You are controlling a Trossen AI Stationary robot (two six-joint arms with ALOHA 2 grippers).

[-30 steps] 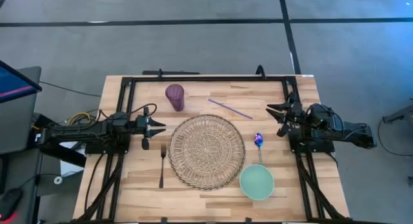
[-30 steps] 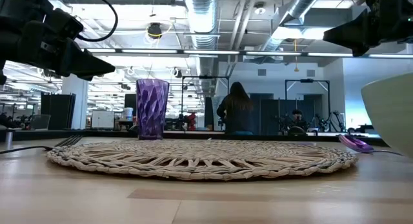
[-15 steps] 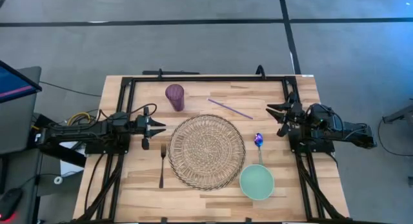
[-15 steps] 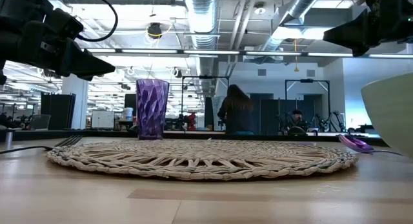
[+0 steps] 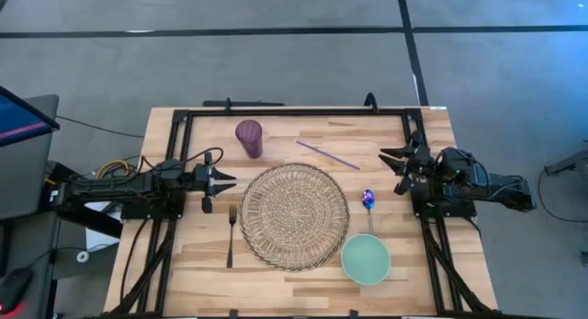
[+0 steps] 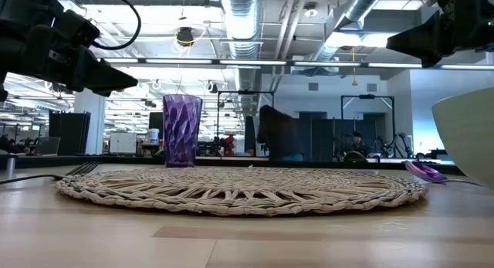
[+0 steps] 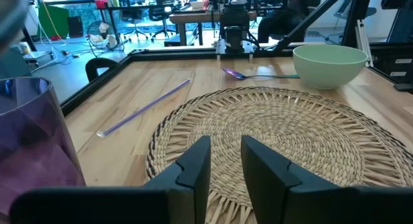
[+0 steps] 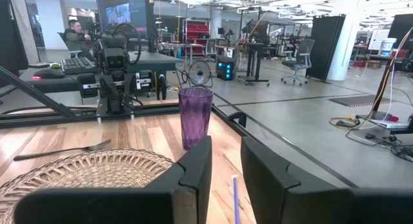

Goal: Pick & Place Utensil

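A dark fork (image 5: 231, 233) lies flat on the wood just left of the round woven placemat (image 5: 294, 214). A purple spoon (image 5: 368, 202) lies right of the mat, its handle running toward the green bowl (image 5: 366, 260). A purple straw (image 5: 327, 154) lies beyond the mat, and a purple cup (image 5: 249, 138) stands upright at the far left. My left gripper (image 5: 227, 182) hovers open at the mat's left edge, above the fork's tines. My right gripper (image 5: 388, 161) hovers open near the table's right side, beyond the spoon. Both touch nothing.
A black frame (image 5: 294, 111) runs around the table's far edge and down both sides. Bare wood lies in front of the mat toward the near edge. In the low view, a person (image 6: 279, 133) is in the room behind the table.
Both arms and all table items stay still. Only the person in the room behind the table has shifted.
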